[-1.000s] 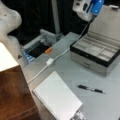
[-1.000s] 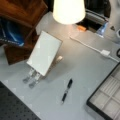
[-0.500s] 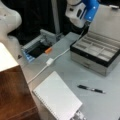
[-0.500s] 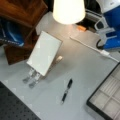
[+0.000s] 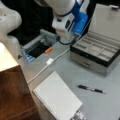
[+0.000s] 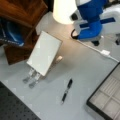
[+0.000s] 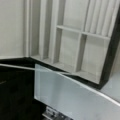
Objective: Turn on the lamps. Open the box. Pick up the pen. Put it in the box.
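1. The wide flat box (image 5: 96, 53) with silvery-grey sides stands open, its lid upright, grey compartments empty.
2. The slim black pen (image 5: 90, 89) lies on the grey table (image 5: 62, 67), in front of the box and apart from it.
3. The cream-white lamp shade (image 6: 64, 10) glows.
4. The white-and-blue arm (image 5: 68, 18) hangs beside the box; its gripper is open.

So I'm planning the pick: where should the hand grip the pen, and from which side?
Probably mid-barrel, from straight above, closing across the pen. It lies flat on the table with free space on both long sides. The hand is visible beside the box.
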You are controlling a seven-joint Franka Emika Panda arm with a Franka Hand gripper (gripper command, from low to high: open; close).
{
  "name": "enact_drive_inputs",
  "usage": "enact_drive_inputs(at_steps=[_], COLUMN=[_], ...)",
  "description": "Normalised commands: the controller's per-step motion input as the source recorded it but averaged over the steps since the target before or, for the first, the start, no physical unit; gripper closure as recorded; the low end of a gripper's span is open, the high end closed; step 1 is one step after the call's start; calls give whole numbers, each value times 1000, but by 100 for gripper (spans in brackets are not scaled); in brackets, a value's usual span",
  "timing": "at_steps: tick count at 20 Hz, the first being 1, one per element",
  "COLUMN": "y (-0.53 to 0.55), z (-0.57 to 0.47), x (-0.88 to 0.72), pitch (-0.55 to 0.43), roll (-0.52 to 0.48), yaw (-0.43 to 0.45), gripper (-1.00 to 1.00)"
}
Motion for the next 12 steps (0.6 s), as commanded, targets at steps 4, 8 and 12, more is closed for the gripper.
enact_drive_inputs(at_steps=[4, 8, 12], y=[-199, -160, -206], z=[-44, -82, -96], x=[142, 233, 247], pitch=[18, -60, -70], roll=[-355, -424, -462], yaw=[258, 204, 214], gripper=[-100, -100, -100])
